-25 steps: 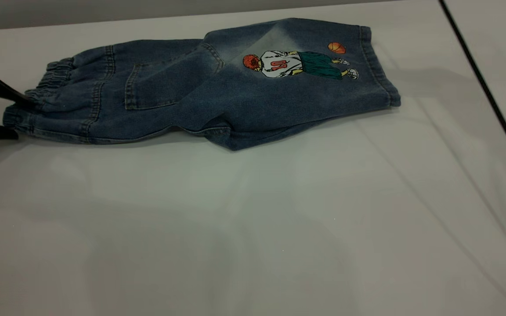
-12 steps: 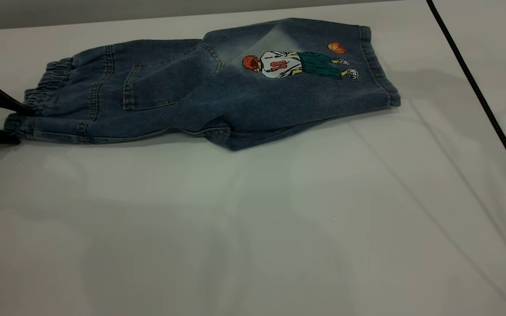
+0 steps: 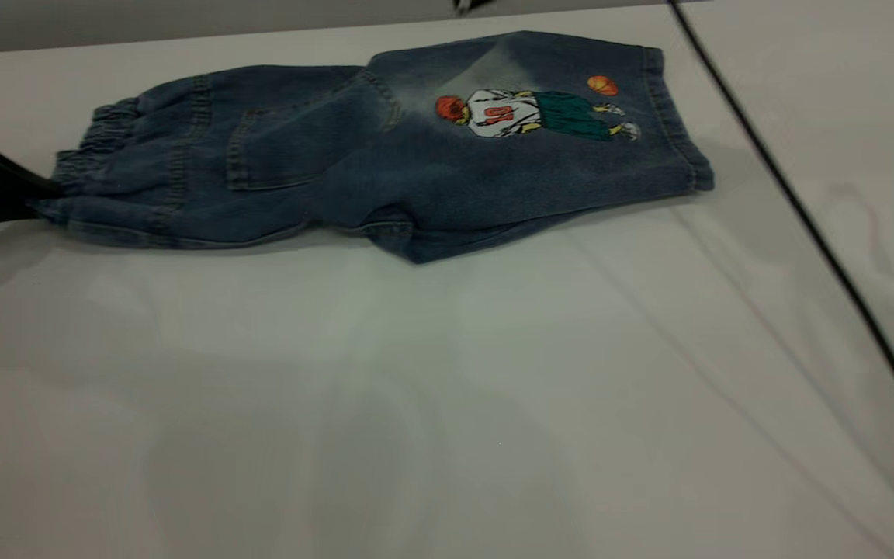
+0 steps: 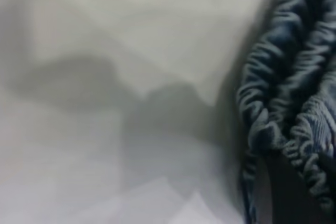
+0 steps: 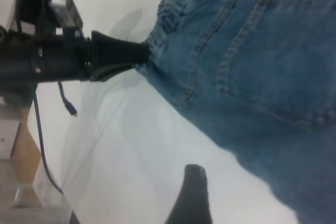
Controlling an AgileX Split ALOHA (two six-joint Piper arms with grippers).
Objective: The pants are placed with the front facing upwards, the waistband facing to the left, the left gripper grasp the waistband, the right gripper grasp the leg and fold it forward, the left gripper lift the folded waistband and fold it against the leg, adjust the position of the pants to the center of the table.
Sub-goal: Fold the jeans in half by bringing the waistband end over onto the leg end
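The pants [image 3: 385, 147] lay folded along the upper part of the table [image 3: 447, 388], waistband [image 3: 90, 151] at the left. The left gripper [image 3: 32, 206], whose fingers stood apart half a second earlier, had closed onto the waistband corner. The pants had shifted slightly rightward. The right gripper [image 5: 191, 192] hovered above the table; its opening could not be determined.

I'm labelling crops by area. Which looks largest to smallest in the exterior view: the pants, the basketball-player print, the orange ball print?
1. The pants
2. The basketball-player print
3. The orange ball print

All lie on one garment, so nearness hardly skews this.
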